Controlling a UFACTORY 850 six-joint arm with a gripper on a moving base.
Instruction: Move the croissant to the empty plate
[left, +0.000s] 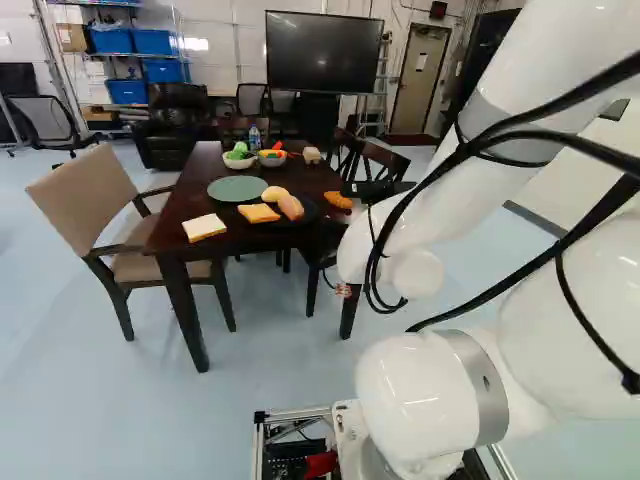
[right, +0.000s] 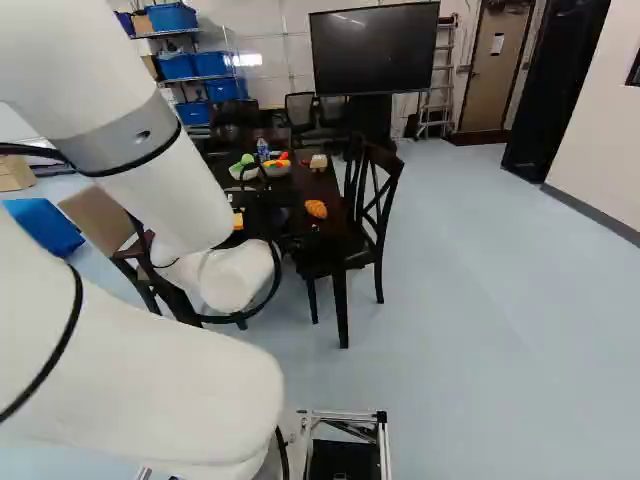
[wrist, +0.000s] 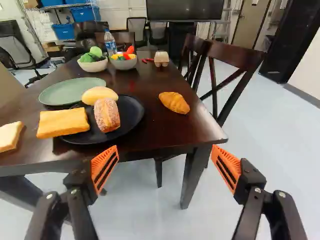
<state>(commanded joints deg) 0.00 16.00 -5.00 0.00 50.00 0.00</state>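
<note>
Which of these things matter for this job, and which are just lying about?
For the job:
- golden-brown ridged croissant
- empty round green plate
- black pincer with orange pads

Just lying about:
- round black plate holding bread
- pale square bread slice
- two round bowls
- clear plastic bottle

And there's the big black rectangular screen (left: 325, 52) before the white wall (left: 225, 22)! Glossy pale-blue floor (right: 490, 320) runs under a dark-brown wooden table (wrist: 147, 82), black leather armchair (left: 178, 130) beyond.

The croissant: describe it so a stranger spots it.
Find the dark table, then its black plate. The croissant lies off that plate, near the cross-backed chair. Ridged and tapered, it differs from the smooth bun, flat slices and white-dusted roll.
</note>
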